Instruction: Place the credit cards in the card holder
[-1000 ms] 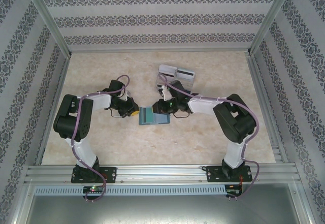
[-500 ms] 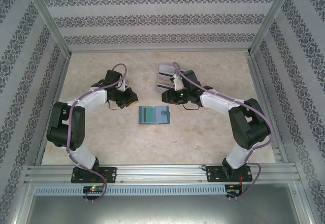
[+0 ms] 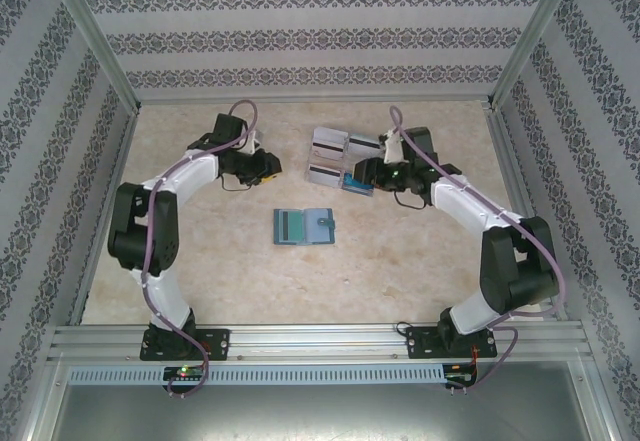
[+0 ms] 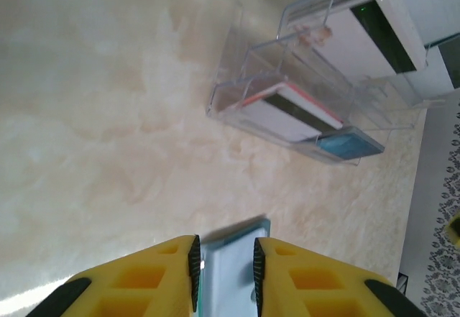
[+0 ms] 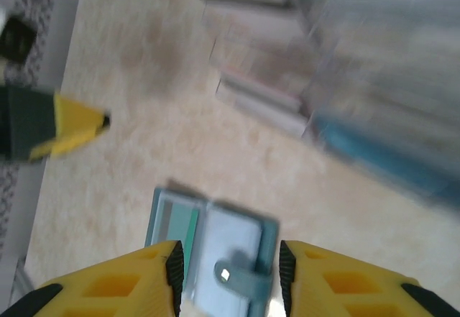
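Note:
The card holder [image 3: 304, 226] lies open on the table, a teal card [image 3: 291, 225] in its left half and a strap with a snap on its right half. My left gripper [image 3: 270, 172] hangs open beyond it to the left, nothing between its fingers. My right gripper [image 3: 358, 174] is open beside the clear rack [image 3: 338, 158] of white-grey credit cards [image 3: 328, 144]. In the left wrist view the card holder [image 4: 233, 234] shows far below the left gripper [image 4: 225, 261]. The right gripper [image 5: 230, 263] frames the card holder [image 5: 223, 249] from above, apart from it.
The rack also holds a bright blue card [image 3: 357, 183] at its near right end. Seen from the left wrist, the rack [image 4: 302, 101] stands ahead to the right. Patterned walls and metal rails [image 3: 300, 336] enclose the table.
Both arms have pulled back from the card holder toward the far side, and both grippers have opened wider. The card holder stays open where it lay.

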`<action>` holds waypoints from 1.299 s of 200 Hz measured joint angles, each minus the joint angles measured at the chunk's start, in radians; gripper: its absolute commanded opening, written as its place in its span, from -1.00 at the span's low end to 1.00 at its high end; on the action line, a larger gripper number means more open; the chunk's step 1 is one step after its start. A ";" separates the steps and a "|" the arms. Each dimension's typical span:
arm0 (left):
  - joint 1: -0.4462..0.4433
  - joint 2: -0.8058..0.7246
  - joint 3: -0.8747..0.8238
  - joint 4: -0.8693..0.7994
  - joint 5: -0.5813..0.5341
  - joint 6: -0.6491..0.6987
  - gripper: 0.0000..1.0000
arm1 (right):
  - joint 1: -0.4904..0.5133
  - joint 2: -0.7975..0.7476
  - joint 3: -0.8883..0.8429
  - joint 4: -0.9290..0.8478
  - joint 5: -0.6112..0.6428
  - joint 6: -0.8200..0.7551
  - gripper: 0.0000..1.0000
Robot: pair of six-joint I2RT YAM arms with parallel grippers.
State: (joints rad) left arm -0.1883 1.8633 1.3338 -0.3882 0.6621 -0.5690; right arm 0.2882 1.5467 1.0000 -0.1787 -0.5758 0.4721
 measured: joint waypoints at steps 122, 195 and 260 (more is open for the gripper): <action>-0.062 0.200 0.016 -0.026 0.075 0.065 -0.53 | 0.407 0.231 -0.068 -0.128 -0.024 -0.053 -0.13; -0.067 0.108 -0.168 0.048 0.071 0.045 -0.58 | 0.342 0.320 0.040 -0.067 0.016 -0.028 -0.14; -0.065 -0.085 -0.402 0.106 -0.013 -0.021 -0.62 | 0.316 0.438 0.221 -0.132 0.037 -0.019 -0.14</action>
State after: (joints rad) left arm -0.2535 1.7786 0.9318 -0.2817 0.6491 -0.5900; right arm 0.6044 1.9846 1.2209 -0.3107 -0.5385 0.4534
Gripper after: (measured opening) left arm 0.193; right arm 0.433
